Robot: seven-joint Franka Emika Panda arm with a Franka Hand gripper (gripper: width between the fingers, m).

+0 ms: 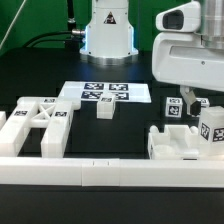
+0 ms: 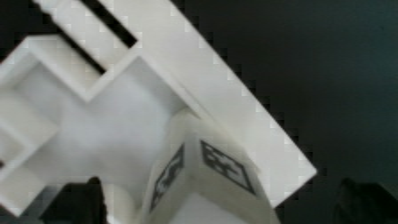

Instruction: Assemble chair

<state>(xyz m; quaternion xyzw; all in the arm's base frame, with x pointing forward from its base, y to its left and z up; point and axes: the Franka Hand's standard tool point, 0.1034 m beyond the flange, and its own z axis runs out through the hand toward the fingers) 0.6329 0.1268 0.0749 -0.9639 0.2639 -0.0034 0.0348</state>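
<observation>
**Gripper low over the right-hand chair parts**

A long white border rail [image 1: 110, 176] runs along the near edge. Just behind it, on the exterior view's right, sits a blocky chair piece [image 1: 178, 143]. The gripper [image 1: 186, 102] hangs just above this, beside a small tagged cube [image 1: 172, 109]; its fingers are spread. More chair slabs [image 1: 35, 122] lie at the left. A small block [image 1: 103, 111] rests by the marker board [image 1: 100, 93].

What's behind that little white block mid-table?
Behind the small white block lies the marker board with printed tags, then the robot's base. The block hides part of the board's near edge.
</observation>
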